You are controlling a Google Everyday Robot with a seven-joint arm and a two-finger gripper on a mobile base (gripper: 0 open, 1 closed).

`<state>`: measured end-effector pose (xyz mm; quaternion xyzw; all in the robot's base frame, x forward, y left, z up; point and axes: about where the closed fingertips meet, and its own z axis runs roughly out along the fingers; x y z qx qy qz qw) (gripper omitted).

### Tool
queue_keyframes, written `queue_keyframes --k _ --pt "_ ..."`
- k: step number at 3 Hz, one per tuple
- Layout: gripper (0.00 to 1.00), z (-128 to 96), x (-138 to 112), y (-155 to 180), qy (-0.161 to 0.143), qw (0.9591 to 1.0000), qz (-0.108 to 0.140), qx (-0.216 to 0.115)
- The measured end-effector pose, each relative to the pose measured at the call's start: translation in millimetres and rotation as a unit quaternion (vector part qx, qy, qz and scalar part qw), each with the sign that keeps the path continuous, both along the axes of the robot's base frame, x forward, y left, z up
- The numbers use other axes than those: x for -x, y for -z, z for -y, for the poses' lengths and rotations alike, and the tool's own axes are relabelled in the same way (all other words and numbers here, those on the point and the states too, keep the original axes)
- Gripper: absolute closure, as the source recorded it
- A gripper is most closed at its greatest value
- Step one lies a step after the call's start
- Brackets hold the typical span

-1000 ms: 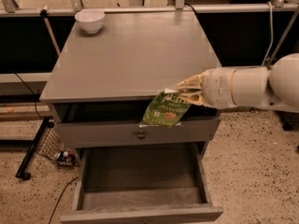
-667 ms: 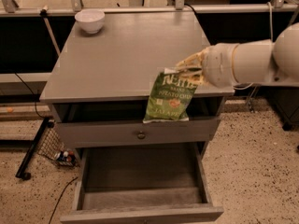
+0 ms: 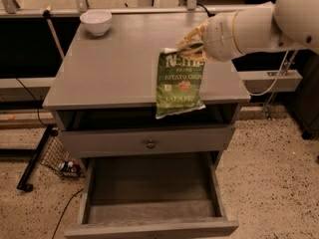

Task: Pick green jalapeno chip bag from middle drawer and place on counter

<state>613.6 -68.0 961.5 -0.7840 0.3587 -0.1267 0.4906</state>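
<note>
The green jalapeno chip bag [image 3: 179, 83] hangs upright in the air, held by its top edge. Its lower part hangs in front of the counter's front edge, right of centre. My gripper [image 3: 192, 45] is shut on the bag's top, above the counter [image 3: 114, 63], at the end of the white arm that reaches in from the right. The middle drawer [image 3: 149, 195] is pulled out below, and its grey floor is bare.
A white bowl [image 3: 96, 21] stands at the counter's back left corner. A shut drawer front with a small round knob [image 3: 150, 144] sits above the open drawer. A black frame and cables [image 3: 35, 158] lie on the speckled floor at the left.
My gripper has lifted the bag up and a little back over the counter's front edge. The bag now hangs straighter and higher than a second ago.
</note>
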Motion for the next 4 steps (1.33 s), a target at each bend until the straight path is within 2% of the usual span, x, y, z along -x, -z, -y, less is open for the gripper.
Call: queue_keyframes --k 2,3,4 --pt "1.00 -24.2 -52.3 -6.4 -0.020 0.9995 -0.014 0.019" --pt "1.00 -35.8 -78.2 -1.5 -0.025 0.9992 -0.024 0.018" --pt "1.00 -44.3 -92.1 4.1 -0.030 0.9989 -0.032 0.017"
